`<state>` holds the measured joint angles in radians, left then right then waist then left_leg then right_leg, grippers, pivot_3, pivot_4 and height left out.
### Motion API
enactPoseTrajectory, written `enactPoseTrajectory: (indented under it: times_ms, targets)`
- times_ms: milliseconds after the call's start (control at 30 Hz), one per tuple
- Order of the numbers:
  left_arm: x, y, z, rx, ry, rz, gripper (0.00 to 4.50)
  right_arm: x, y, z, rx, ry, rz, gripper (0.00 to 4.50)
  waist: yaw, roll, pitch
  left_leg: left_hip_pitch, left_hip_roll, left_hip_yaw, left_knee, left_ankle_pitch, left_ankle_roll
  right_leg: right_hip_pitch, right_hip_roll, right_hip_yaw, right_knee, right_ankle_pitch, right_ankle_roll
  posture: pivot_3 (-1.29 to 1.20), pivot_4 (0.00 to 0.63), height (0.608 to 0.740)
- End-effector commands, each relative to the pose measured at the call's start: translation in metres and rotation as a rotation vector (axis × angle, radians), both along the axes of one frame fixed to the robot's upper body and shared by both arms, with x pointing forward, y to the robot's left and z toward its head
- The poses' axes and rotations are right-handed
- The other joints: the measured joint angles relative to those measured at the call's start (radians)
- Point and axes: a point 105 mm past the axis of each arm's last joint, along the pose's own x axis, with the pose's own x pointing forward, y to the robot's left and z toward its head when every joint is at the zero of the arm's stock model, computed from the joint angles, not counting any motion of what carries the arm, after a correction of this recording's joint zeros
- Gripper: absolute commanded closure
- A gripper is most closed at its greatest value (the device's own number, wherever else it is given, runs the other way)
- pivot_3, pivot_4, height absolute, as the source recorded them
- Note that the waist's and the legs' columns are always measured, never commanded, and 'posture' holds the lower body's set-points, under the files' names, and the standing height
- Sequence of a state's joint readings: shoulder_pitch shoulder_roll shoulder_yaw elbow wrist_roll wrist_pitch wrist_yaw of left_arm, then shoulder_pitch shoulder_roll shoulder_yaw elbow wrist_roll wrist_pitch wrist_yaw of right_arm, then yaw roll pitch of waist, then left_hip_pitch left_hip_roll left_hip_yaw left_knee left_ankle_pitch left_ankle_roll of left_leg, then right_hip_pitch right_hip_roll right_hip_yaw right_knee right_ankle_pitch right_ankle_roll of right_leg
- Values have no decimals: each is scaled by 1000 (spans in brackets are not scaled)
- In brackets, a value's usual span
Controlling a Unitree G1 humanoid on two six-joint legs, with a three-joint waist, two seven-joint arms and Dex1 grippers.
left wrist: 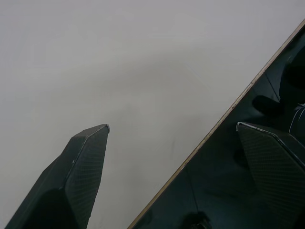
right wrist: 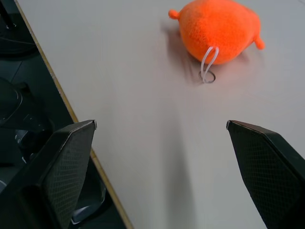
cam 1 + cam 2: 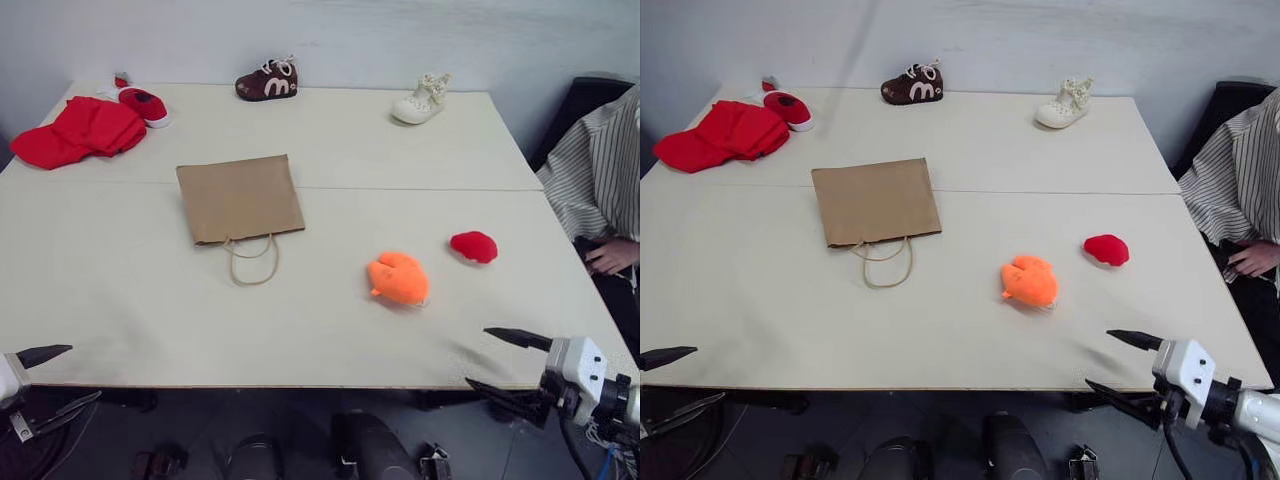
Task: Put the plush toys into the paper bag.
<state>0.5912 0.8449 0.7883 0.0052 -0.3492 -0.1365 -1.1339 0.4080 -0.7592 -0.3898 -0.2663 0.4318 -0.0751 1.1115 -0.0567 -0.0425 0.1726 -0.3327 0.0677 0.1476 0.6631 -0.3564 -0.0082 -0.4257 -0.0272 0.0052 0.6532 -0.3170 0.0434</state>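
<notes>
Plush toys lay toward the surface's right edge: a lumpy orange fuzzy one point(image 3: 398, 278) nearer, a rounded red one point(image 3: 474, 246) beyond. Both looked soft and light; pinch mid-body. Right tool point(image 3: 508, 362) and left tool point(image 3: 48, 380) gaped wide, empty. A flat brown paper bag point(image 3: 240, 198) lay mid-surface.

Pale desk point(image 3: 330, 330), seam across its middle. At the far left corner: red cloth point(image 3: 80, 132) and small red shoe point(image 3: 145, 105). Along the far edge: brown shoe point(image 3: 267, 81), cream shoe point(image 3: 422, 100). Flat near the centre: paper bag point(image 3: 240, 198). Towards the right edge: orange plush point(image 3: 398, 278) and red plush point(image 3: 474, 246), apart.
</notes>
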Motion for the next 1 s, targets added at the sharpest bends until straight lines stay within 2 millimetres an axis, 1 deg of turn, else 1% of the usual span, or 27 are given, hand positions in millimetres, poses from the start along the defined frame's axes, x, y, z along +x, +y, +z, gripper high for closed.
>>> enactPoseTrajectory:
  times_ms: [33,100,167,233,267,367,433,500,533,633,667,733,800,900,1000]
  targets:
    - [0,-5,6,-16,-29,4,0,4,10,4,26,-29,25,19,2,0,0,0,0,0,0,0,0,-1,0,0,0,0,-1,0,150,740]
    - [8,-14,13,-91,-40,-8,0,10,21,10,71,-58,29,19,5,-1,-1,-1,1,-1,0,-1,-2,-1,1,-1,1,-1,-2,0,150,740]
    - [19,-27,24,-188,-52,-29,0,18,34,23,143,-102,20,19,10,-1,0,-1,1,-1,0,2,-7,-1,1,-2,1,-2,-2,0,150,740]
    - [40,-41,35,-231,-57,-70,0,26,48,39,257,-151,2,19,19,0,0,-1,1,-2,2,3,-7,-1,0,-2,3,-2,-2,0,150,740]
    - [54,-49,41,-244,-83,-93,0,29,55,46,301,-178,0,19,22,0,0,0,1,-2,2,3,-7,-1,0,-2,4,-2,-2,0,150,740]
    - [90,-76,52,-244,-153,-183,0,37,74,63,371,-244,6,19,32,1,-1,0,-1,-3,2,5,-7,-1,0,-2,6,-2,-2,0,150,740]
    - [99,-85,54,-245,-163,-221,0,39,79,67,385,-260,4,19,29,1,-1,-1,-1,-3,2,6,-9,-1,0,-2,6,-1,-2,0,150,740]
    - [123,-102,54,-188,-201,-288,0,44,90,73,410,-287,15,19,26,1,-1,-1,0,-1,1,6,-10,-2,1,-1,6,-2,-2,0,150,740]
    - [132,-109,54,-162,-211,-317,0,46,94,76,419,-297,20,19,26,1,-1,-2,0,-1,1,6,-10,-3,1,-1,6,-3,-2,0,150,740]
    - [179,-131,49,-12,-273,-406,0,56,105,79,437,-327,17,19,32,2,-1,-2,-1,0,3,7,-10,-4,2,-1,6,-3,-2,0,150,740]
    - [193,-138,48,3,-283,-425,0,58,107,79,438,-331,12,19,32,2,-1,-3,-2,0,4,8,-10,-3,2,-2,6,-2,-1,0,150,740]
    - [208,-148,51,-20,-315,-444,0,58,109,76,433,-329,11,19,34,2,-1,-3,-2,2,5,8,-9,-3,2,-2,7,-2,-1,0,150,740]
    - [217,-159,51,-42,-330,-484,0,58,108,74,424,-328,3,19,31,2,-1,-4,-2,2,4,8,-9,-4,2,-2,6,-2,-1,0,150,740]
    - [221,-173,47,-32,-315,-567,590,58,102,71,405,-334,-37,0,23,1,-1,-5,-1,3,4,8,-9,-6,3,1,6,-2,0,0,150,740]
    - [219,-176,43,-32,-292,-613,1559,56,98,69,393,-338,-64,0,23,1,-1,-4,0,3,4,8,-9,-7,3,1,7,-2,0,0,150,740]
